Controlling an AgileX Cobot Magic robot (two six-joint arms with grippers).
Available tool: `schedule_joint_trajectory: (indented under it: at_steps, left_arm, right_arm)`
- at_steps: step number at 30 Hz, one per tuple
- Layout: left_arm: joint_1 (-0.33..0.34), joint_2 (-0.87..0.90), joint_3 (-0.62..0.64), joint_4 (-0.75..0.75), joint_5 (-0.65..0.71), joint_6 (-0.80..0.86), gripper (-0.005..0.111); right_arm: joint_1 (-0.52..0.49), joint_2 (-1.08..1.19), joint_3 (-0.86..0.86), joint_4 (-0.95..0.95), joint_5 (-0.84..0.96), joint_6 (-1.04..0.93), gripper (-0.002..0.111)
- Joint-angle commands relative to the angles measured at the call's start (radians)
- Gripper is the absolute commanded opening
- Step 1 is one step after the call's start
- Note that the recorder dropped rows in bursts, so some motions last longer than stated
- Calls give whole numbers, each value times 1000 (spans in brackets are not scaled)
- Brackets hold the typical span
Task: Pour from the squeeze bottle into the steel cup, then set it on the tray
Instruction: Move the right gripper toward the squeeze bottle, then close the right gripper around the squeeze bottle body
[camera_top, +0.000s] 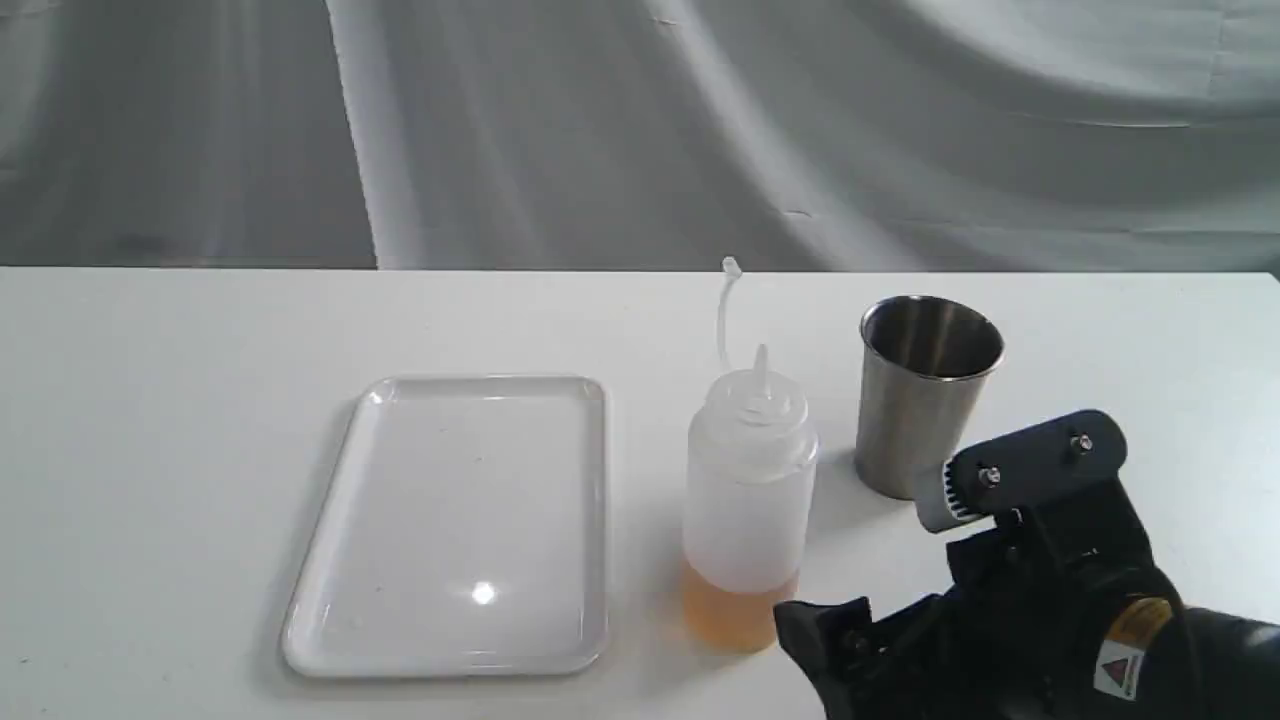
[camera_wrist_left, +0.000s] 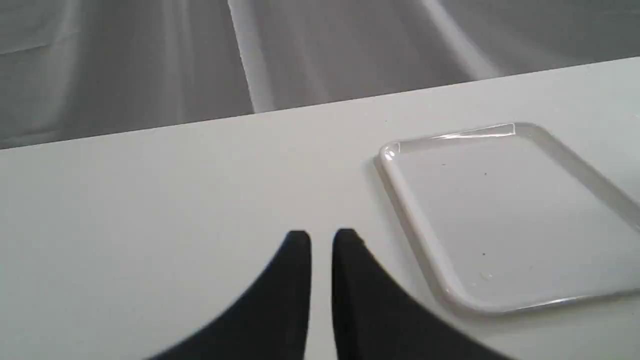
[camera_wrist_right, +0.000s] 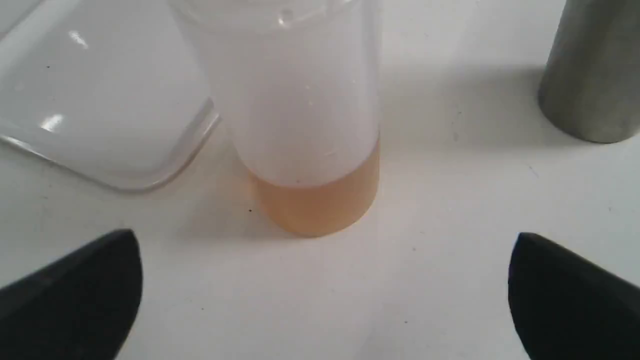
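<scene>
The squeeze bottle (camera_top: 748, 500) stands upright on the white table, amber liquid at its bottom and its cap strap curling up behind the nozzle. Right of it and slightly farther back stands the steel cup (camera_top: 925, 395), upright. The white tray (camera_top: 455, 500) lies flat to the bottle's left with nothing on it. My right gripper (camera_top: 862, 560) is open wide, low at the bottle's near right side, not touching it. In the right wrist view the bottle (camera_wrist_right: 300, 100) sits just beyond the gripper (camera_wrist_right: 322, 250), with the tray (camera_wrist_right: 100, 100) and cup (camera_wrist_right: 595, 75) to either side. My left gripper (camera_wrist_left: 322, 235) is shut and holds nothing, near the tray (camera_wrist_left: 500, 210).
The white table (camera_top: 150, 450) ends at a far edge in front of a draped grey backdrop (camera_top: 640, 130). My left arm is out of the exterior view.
</scene>
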Motion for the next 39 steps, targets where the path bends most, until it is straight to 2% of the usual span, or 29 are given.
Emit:
schedule_joint_trajectory:
  at_steps: [1,18,25,39]
  left_arm:
    - [-3,-5,4,1,-7,-2,8]
    - [-3,-5,4,1,-7,-2,8]
    - [-3,-5,4,1,-7,-2,8]
    - [-3,-5,4,1,-7,-2,8]
  right_arm:
    - [3,2,4,6,-15,-1,105]
    - [3,2,4,-6,-50,-14,105]
    - [3,85,3,-6,-113,-43,105]
    - [3,282,-207,-6,-88,-55,105]
